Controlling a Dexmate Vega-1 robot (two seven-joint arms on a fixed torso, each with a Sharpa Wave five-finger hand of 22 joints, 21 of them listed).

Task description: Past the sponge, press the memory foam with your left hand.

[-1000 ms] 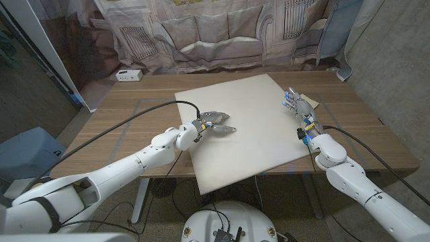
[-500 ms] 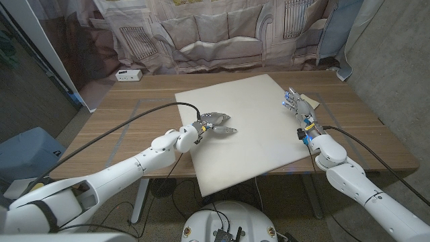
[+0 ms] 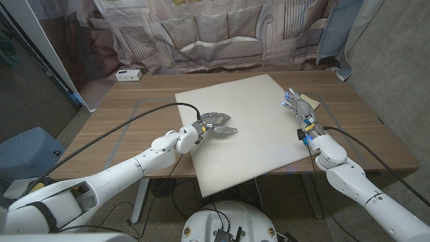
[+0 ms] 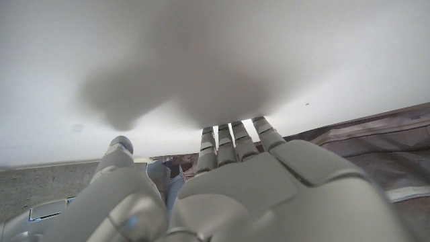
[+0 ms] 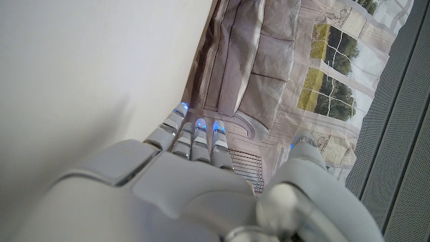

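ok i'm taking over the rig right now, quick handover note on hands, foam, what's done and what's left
Left hand: over the memory foam near its left edge, fingers spread and pointing across the sheet, holding nothing. Whether they touch the foam cannot be told; the left wrist view shows its shadow close on the foam.
Right hand: at the foam's right edge, fingers apart, empty.
Memory foam: large white sheet lying on the table.
Done: left hand brought over the foam.
Left: press down, then lift off.
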